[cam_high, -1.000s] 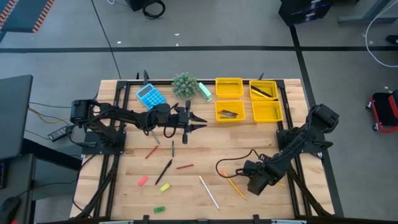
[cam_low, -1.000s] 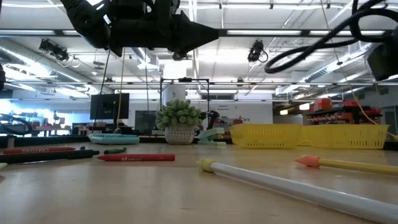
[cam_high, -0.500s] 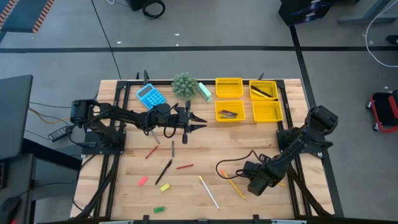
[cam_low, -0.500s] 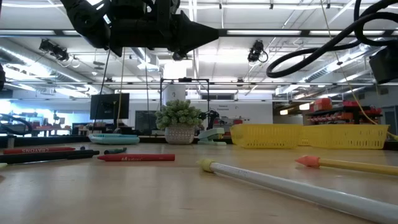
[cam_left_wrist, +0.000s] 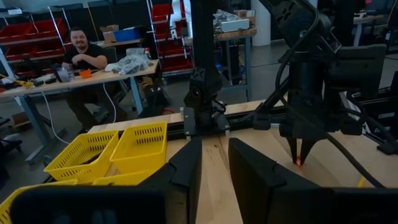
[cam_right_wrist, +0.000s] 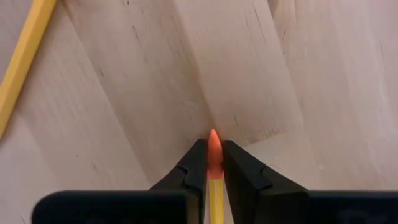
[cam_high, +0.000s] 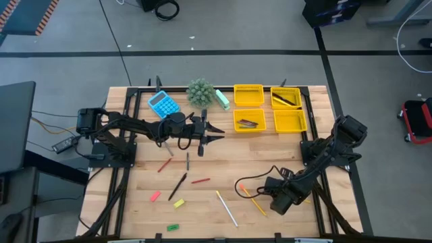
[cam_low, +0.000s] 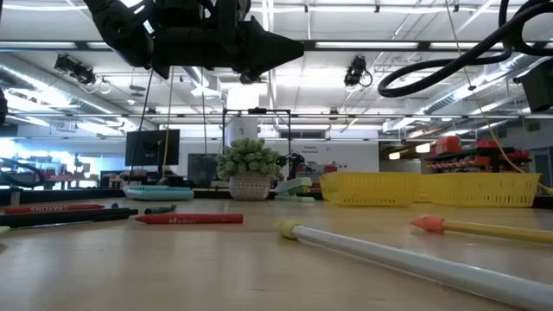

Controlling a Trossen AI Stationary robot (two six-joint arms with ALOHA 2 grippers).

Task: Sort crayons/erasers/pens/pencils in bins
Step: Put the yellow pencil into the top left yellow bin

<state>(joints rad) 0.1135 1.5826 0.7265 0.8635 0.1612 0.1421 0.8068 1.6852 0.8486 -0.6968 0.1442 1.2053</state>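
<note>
My right gripper (cam_right_wrist: 214, 155) is low over the table's near right part (cam_high: 273, 201), shut on a yellow pencil with an orange end (cam_right_wrist: 214, 146). A second yellow pencil (cam_right_wrist: 22, 62) lies beside it. My left gripper (cam_high: 219, 133) hovers open over the table's middle, nothing between its fingers (cam_left_wrist: 214, 168). Red crayons (cam_high: 200, 181), a dark pen (cam_high: 177, 185), a whitish pencil (cam_high: 227, 208) and pink (cam_high: 155, 196), yellow (cam_high: 179, 202) and green (cam_high: 173, 227) erasers lie flat on the wood. The yellow bins (cam_high: 248, 94) stand at the far right. My right gripper pinches the pencil by its orange end (cam_right_wrist: 214, 163) between its two fingers. That end sticks out just past the fingertips (cam_right_wrist: 198, 158). The fingers point down at the table. Whether the pencil is off the wood does not show.
A blue calculator (cam_high: 163, 104), a small potted plant (cam_high: 200, 91) and a pale green object (cam_high: 223, 100) stand along the far edge. One bin (cam_high: 250, 123) holds dark pens. A black cable (cam_high: 253, 177) loops over the table by my right arm. A person sits beyond the table (cam_left_wrist: 84, 53).
My right gripper has closed on a pencil, and its cable loop has moved slightly. The things lying on the table have kept their places.
</note>
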